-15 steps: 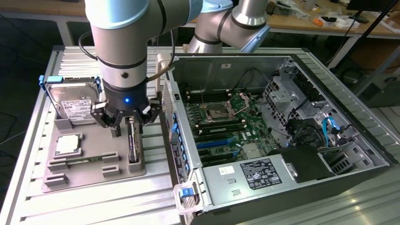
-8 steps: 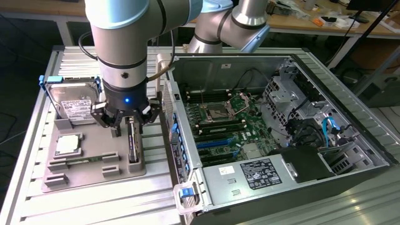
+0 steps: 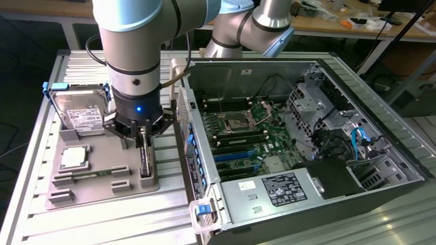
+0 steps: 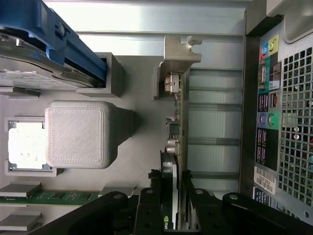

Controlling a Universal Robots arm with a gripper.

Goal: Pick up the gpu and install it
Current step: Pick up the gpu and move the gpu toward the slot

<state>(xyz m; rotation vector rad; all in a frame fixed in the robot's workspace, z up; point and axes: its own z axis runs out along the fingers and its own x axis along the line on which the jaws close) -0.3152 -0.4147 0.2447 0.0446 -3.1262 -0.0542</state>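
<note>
While the arm [image 3: 129,46] hangs straight down over the tabletop [image 3: 34,168], its fingers [image 4: 190,183] sit closed against the two flat faces of the gpu [image 4: 182,117], one on each side. The card stands on edge in a slot of the grey holder [image 3: 102,191]. Its long axis runs alongside the open computer case [image 3: 381,127], just beyond at the exterior view's right.
</note>
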